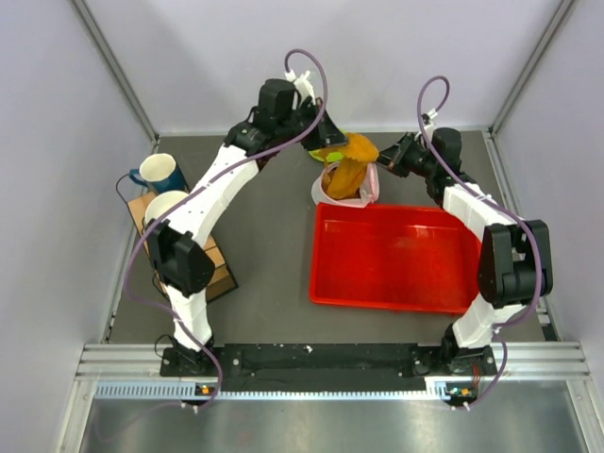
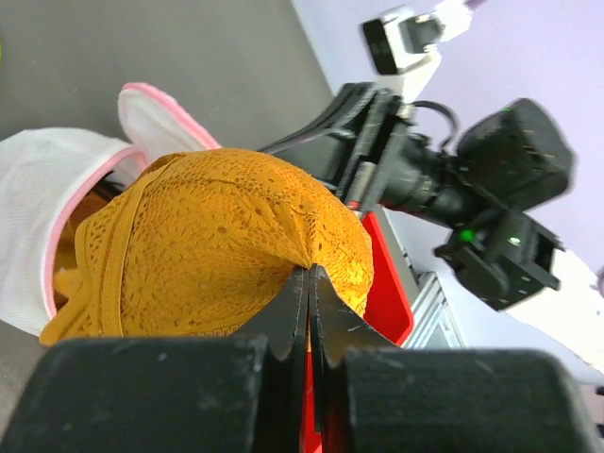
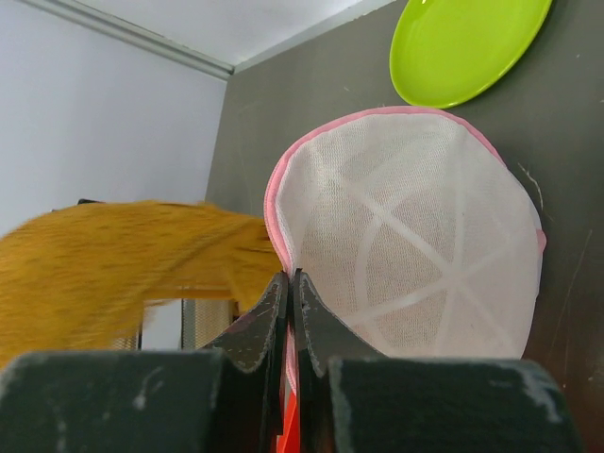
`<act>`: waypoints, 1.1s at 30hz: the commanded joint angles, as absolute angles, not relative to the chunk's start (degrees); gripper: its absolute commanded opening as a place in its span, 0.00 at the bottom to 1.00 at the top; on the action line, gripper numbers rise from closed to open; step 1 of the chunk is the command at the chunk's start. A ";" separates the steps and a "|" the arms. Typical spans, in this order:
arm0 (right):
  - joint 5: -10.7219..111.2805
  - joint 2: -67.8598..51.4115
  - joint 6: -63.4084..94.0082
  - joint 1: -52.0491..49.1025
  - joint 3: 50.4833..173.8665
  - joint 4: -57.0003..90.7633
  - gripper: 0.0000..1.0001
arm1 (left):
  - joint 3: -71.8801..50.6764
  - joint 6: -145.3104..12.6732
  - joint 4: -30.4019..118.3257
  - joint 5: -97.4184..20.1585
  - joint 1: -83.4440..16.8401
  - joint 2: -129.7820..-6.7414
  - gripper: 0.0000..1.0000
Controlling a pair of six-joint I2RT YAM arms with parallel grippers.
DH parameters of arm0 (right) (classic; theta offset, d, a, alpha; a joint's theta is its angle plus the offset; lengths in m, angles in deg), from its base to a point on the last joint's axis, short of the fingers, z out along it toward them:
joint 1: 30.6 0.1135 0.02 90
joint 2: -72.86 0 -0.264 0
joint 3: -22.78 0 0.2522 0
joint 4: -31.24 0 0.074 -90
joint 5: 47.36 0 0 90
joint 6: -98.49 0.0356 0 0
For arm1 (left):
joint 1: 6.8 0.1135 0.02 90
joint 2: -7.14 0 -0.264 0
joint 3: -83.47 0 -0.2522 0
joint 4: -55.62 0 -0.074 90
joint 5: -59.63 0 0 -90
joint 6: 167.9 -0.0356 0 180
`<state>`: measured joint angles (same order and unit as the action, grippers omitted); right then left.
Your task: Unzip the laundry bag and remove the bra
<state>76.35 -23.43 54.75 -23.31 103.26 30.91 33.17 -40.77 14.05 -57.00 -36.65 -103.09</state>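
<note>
Bra (image 2: 226,236) half out of open laundry bag (image 3: 406,236), just behind red tray (image 1: 392,260). My L fingers (image 2: 283,321) pinch a cup; R fingers (image 3: 260,326) clamp bag rim. Step: extraction. Next: L lifts away, R anchors bag.

— What has the left gripper (image 2: 310,274) got?
— Its jaws are pinched together on a fold of the orange lace bra (image 2: 217,236).
— And the laundry bag (image 2: 42,198)?
— At nine o'clock, mouth open against the bra. Red tray (image 2: 389,283) at four, right arm (image 2: 444,179) at two.
</note>
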 commanded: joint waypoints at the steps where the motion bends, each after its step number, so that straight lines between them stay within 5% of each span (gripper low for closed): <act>1: 75.60 -23.03 53.66 -23.83 104.48 32.33 0.00 | 34.12 -39.49 20.24 -58.93 -36.69 -94.38 0.00; 9: 75.69 -21.72 53.14 -23.92 105.27 30.67 0.00 | 41.15 -41.43 19.27 -62.18 -36.42 -90.60 0.00; 18: 75.25 -18.91 50.06 -23.92 106.33 26.88 0.00 | 30.45 -43.62 17.87 -68.42 -39.58 -85.32 0.00; 33: 74.02 -16.00 46.72 -23.92 105.54 23.19 0.00 | -11.13 -41.07 30.95 -57.97 -47.67 -72.31 0.00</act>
<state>74.58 -19.22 48.49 -23.31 103.39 22.78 -7.99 -42.00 22.33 -61.02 -47.36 -74.79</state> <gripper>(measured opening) 0.009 0.009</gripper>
